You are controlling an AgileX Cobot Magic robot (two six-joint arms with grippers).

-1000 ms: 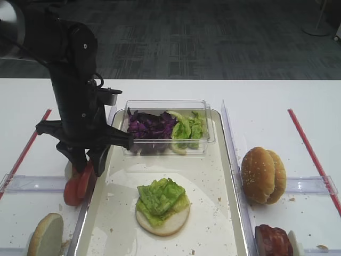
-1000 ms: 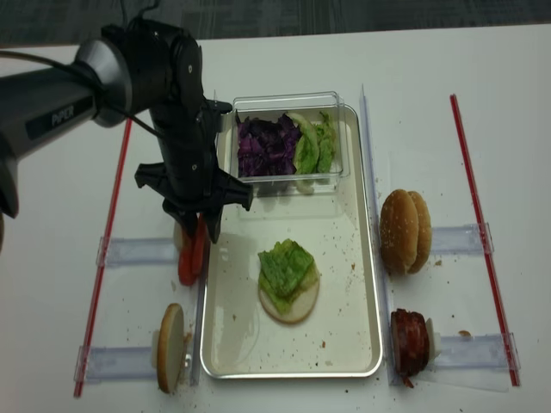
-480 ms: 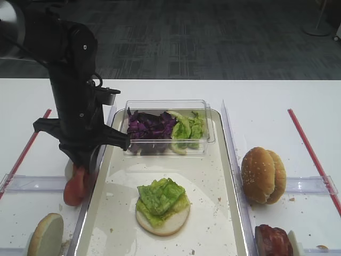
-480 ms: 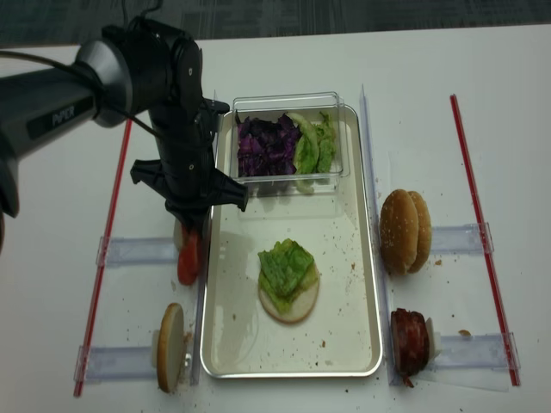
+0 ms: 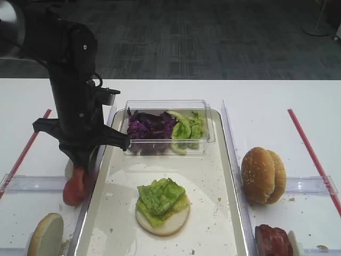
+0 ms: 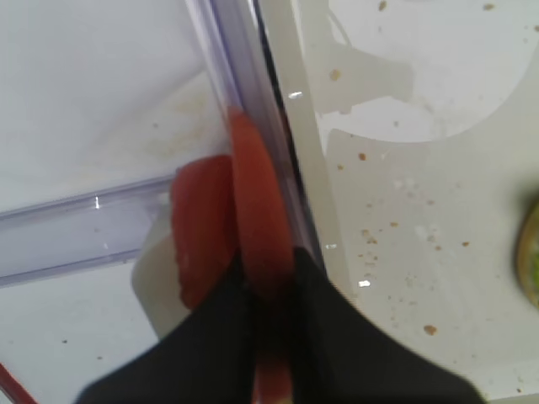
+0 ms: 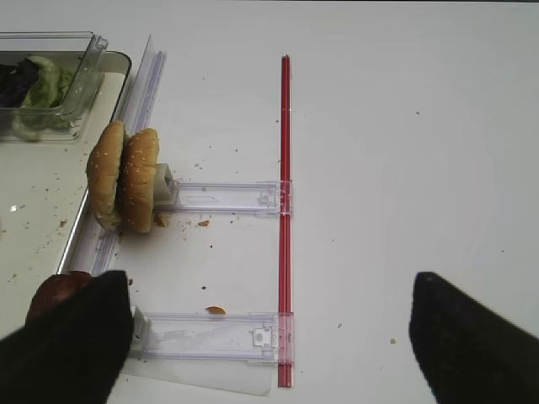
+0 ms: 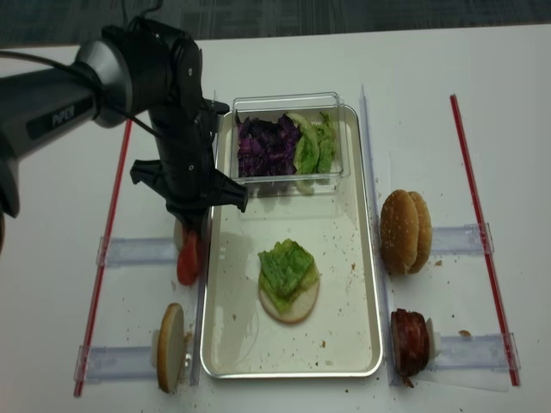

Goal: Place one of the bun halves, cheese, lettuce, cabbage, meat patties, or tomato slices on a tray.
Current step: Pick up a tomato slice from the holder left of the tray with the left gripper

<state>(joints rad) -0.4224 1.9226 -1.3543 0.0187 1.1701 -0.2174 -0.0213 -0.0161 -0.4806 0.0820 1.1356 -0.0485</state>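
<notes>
The left gripper [image 6: 268, 286] has its jaws pinched on one upright round red tomato slice [image 6: 257, 210], just outside the left rim of the large silvery-rimmed metal tray [image 5: 224, 176]. Lift straight up first (its neighbour slice leans close), then carry over the rim toward the lettuce-topped bun half [image 5: 162, 205].

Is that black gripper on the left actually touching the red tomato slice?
Touching. In the left wrist view the left gripper has its fingers pressed against both faces of a tomato slice, clamping it beside the tray rim.
</notes>
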